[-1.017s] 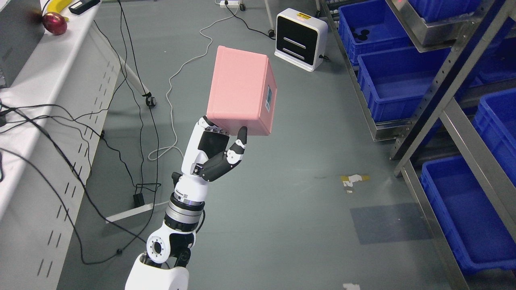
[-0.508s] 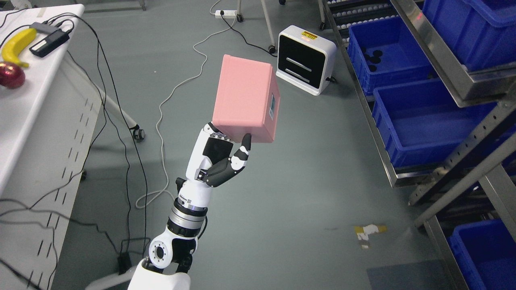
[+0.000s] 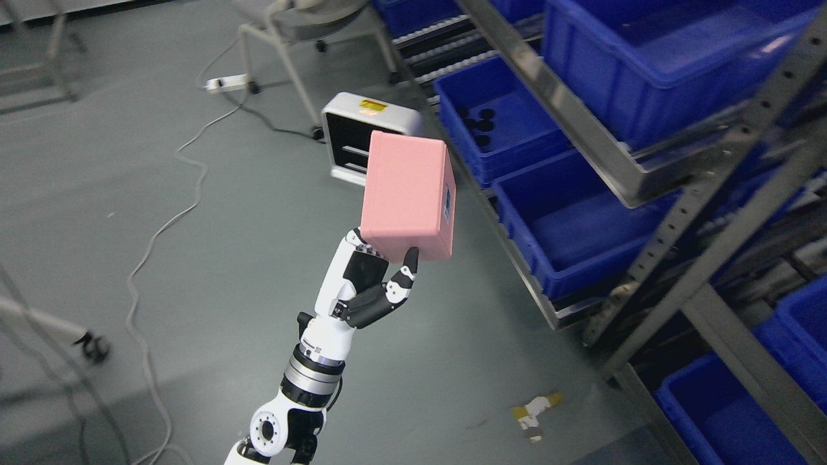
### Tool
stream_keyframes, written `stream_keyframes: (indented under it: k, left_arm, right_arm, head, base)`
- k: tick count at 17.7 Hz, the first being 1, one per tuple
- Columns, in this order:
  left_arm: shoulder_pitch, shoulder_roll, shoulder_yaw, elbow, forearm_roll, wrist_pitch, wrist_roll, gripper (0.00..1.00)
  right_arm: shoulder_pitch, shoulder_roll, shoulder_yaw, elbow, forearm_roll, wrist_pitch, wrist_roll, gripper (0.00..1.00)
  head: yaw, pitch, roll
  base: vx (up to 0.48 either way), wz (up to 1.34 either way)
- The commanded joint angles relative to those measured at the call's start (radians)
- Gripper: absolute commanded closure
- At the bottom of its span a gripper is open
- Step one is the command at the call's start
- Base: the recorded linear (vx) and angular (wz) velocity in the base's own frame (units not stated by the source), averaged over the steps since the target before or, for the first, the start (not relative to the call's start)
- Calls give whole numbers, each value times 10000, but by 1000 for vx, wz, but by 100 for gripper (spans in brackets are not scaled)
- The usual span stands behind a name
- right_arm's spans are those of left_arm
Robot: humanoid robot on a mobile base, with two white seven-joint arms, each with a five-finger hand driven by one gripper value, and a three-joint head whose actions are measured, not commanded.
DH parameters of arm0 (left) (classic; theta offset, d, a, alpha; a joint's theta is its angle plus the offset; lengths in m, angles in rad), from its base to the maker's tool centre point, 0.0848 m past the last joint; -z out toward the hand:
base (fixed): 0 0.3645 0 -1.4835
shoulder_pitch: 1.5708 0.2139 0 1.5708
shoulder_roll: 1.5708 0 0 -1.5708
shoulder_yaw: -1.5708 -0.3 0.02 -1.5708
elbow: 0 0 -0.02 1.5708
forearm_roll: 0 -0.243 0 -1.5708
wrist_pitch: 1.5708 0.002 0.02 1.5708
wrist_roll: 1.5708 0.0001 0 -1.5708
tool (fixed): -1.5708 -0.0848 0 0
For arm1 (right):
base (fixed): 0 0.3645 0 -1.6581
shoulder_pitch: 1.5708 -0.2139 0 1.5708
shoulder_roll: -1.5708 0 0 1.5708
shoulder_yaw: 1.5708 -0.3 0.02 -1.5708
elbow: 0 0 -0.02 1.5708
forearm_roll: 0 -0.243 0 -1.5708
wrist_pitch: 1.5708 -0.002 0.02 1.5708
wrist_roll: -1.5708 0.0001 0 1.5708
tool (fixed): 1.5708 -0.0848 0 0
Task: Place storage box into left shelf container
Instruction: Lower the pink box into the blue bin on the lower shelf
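Head view: we look down on grey floor (image 3: 129, 226), with a metal shelf (image 3: 678, 239) along the right side.
Left arm: it enters at the bottom edge left of the middle and rises toward the picture's centre.
Left hand (image 3: 371, 284): we see it clamped on the lower end of the storage box, the palm under its near corner and the black-and-white thumb (image 3: 404, 278) pressed up against its underside.
Storage box (image 3: 408, 194): pink, closed, held in the air above the floor, tilted with its top leaning away from us; a small dark label (image 3: 447, 201) sits on its right face.
Box position: left of the shelf and apart from it, touching only the hand.
Shelf containers: blue bins sit in the shelf on several levels. The middle blue bin (image 3: 568, 226) lies just right of the box; the far blue bin (image 3: 491, 123) behind it holds a few small black round parts (image 3: 478, 119); the upper blue bin (image 3: 646, 51) sits on the level above; the lower blue bin (image 3: 723, 413) shows at the bottom right.
White device (image 3: 352, 139): a boxy unit with a dark front stands on the floor, partly hidden behind the box.
Cable (image 3: 174, 213): a white lead runs across the floor to a power strip (image 3: 226, 82).
Scrap (image 3: 533, 410): a torn piece of tape lies on the floor near the shelf foot.
Right arm: we do not see it.
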State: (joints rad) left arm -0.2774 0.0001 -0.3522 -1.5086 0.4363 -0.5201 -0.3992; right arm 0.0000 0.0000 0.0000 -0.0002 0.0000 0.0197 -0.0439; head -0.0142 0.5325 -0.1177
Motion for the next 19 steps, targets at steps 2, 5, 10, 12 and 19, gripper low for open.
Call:
stream_keyframes:
  k: [2, 5, 10, 12, 19]
  left_arm:
    - [457, 173, -527, 129, -221, -15, -12, 96]
    - [869, 173, -970, 282, -312, 31, -12, 96]
    - [2098, 173, -1172, 650, -743, 1, 3, 96]
    - [2099, 173, -684, 1139, -758, 1, 3, 96]
    - [-212, 173, 728, 1920, -1702, 2230, -27, 96]
  right_arm:
    - [108, -175, -46, -173, 15, 18, 9, 0]
    - [108, -175, -46, -173, 15, 18, 9, 0]
    - [108, -175, -46, -173, 15, 18, 9, 0]
    - [108, -175, -46, -173, 15, 18, 9, 0]
    - [108, -175, -46, -173, 15, 18, 9, 0]
  head:
    - [0, 0, 0]
    - [0, 0, 0]
    - [0, 0, 0]
    - [0, 0, 0]
    - [0, 0, 0]
  base:
    - [278, -1259]
    - [201, -1302]
    - [182, -1050]
    - [164, -834]
    - [124, -500]
